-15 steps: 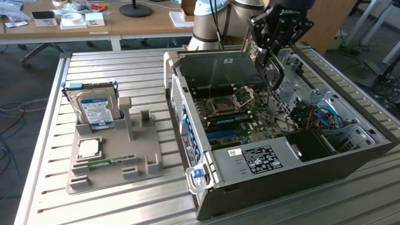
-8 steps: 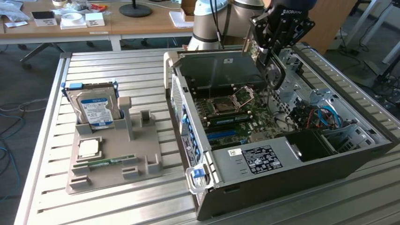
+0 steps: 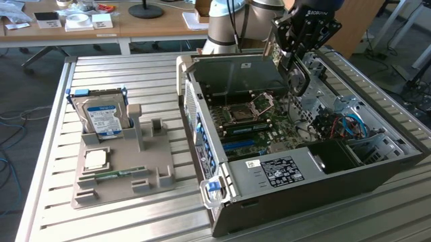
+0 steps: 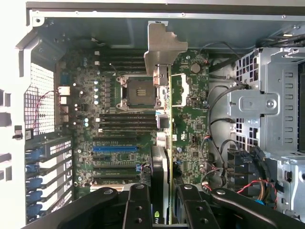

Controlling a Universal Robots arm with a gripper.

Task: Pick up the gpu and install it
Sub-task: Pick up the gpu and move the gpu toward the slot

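I am reading "ROBOTIQ" in white on the black housing (image 3: 315, 17) just above my fingers (image 4: 138, 210); the hard drive label (image 3: 104, 121) and the case's black sticker (image 3: 279, 169), well apart from them, are showing unreadable print.

Robotics lab (cluttered desks (image 3: 155, 27), slatted workbench (image 3: 121, 70)).

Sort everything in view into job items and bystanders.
Job: black robot gripper, clamped on thin dark gpu card with silver bracket; open grey computer case lying sideways; green motherboard.
Bystanders: silver hard drive with blue-white label; slim green memory stick; grey plastic parts stand.
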